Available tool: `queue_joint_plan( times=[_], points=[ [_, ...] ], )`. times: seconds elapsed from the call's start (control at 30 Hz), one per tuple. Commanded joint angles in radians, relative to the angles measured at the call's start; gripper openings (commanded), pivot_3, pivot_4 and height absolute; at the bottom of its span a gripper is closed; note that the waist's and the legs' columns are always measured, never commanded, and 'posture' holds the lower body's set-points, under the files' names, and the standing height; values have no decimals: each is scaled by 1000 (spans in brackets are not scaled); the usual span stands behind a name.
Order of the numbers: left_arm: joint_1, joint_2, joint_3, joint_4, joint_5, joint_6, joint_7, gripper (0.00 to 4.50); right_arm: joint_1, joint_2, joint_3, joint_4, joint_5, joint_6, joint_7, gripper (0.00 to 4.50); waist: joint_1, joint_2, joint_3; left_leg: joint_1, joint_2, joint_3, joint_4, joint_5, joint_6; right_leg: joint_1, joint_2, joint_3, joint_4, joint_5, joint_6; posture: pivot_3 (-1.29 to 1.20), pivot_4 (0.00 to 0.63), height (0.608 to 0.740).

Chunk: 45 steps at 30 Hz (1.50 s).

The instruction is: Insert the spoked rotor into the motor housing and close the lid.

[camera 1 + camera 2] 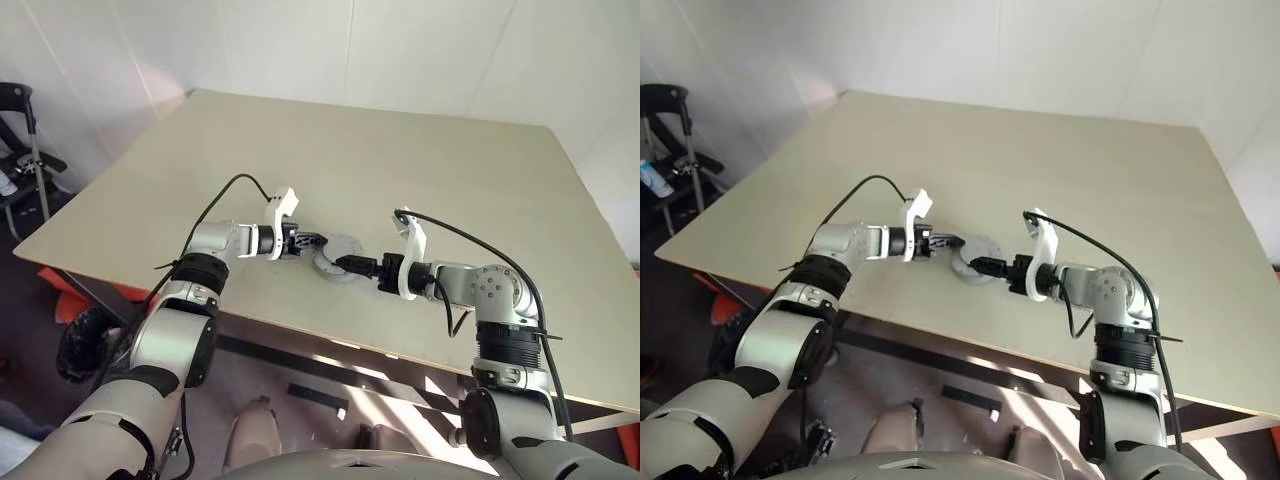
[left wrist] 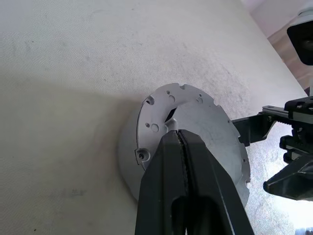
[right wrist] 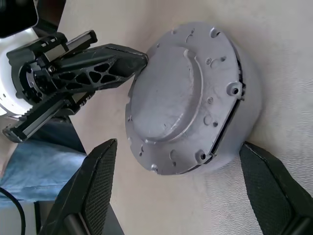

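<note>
The motor housing (image 3: pixel 247 110), a shallow grey metal cup, sits on the table (image 1: pixel 400 150) between my two grippers. The silvery-grey lid (image 3: pixel 171 93) lies on top of it, with a dark gap along one side of the rim. My left gripper (image 2: pixel 179 135) is shut, and its joined tips rest on the lid (image 2: pixel 200 115) near the edge. My right gripper (image 3: pixel 178 147) is open wide, one finger on either side of the housing and clear of it. Seen from the head, the housing (image 1: pixel 338 252) lies near the table's front edge. The spoked rotor is hidden.
The table's front edge runs just below both arms. A black folding frame (image 1: pixel 25 140) stands on the floor to the left, and a red object (image 1: pixel 70 295) lies under the table's left corner. White walls close off the back.
</note>
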Motion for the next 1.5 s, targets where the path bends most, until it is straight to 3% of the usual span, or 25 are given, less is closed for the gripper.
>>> queue_joint_plan(
  times=[0.03, 0.17, 0.47, 0.93, 1.2, 1.5],
  points=[
    [-12, 5, 6, -22, -3, -3, -7, 0, -32, 49, -30, 51, -10, -60, -39, 4458, -5, 0, 0, 1, 0, 0, -1, 1, -1, 0, 0, 0, 0, 0, 0, 0, 0, 740],
    [-9, 9, 5, -28, -3, -1, -6, 0, -63, 92, -81, 111, -8, -99, -76, 4458, -7, 0, 0, 9, 0, 1, -7, 5, -8, 2, 0, 1, 2, -1, 2, 0, 0, 740],
    [-6, 14, 1, -39, 1, -1, -4, 0, -116, 189, -170, 206, 8, -139, -179, 4458, -25, 0, 0, 10, 1, 1, -8, 5, -9, 0, 1, 0, 2, -1, 3, 0, 0, 740],
    [17, 43, 6, -52, 3, 8, 0, 0, -121, 166, -205, 223, 33, -107, -201, 4458, -24, 0, 0, 10, 1, 1, -9, 7, -11, 0, 1, 0, 2, 1, -1, 0, 0, 740],
    [40, 59, 12, -78, -4, 17, 12, 0, -133, 193, -317, 216, 123, 5, -251, 4458, -16, 0, 0, 8, 0, 1, -10, 5, -9, 0, 1, 0, 0, 1, -2, 0, 0, 740],
    [33, 60, 20, -74, -4, 11, 20, 0, -150, 211, -318, 221, 123, 3, -274, 4458, -15, 0, 0, 3, 0, 1, -11, 5, -8, -6, 1, -1, 1, 1, -2, 0, 0, 740]
  ],
)
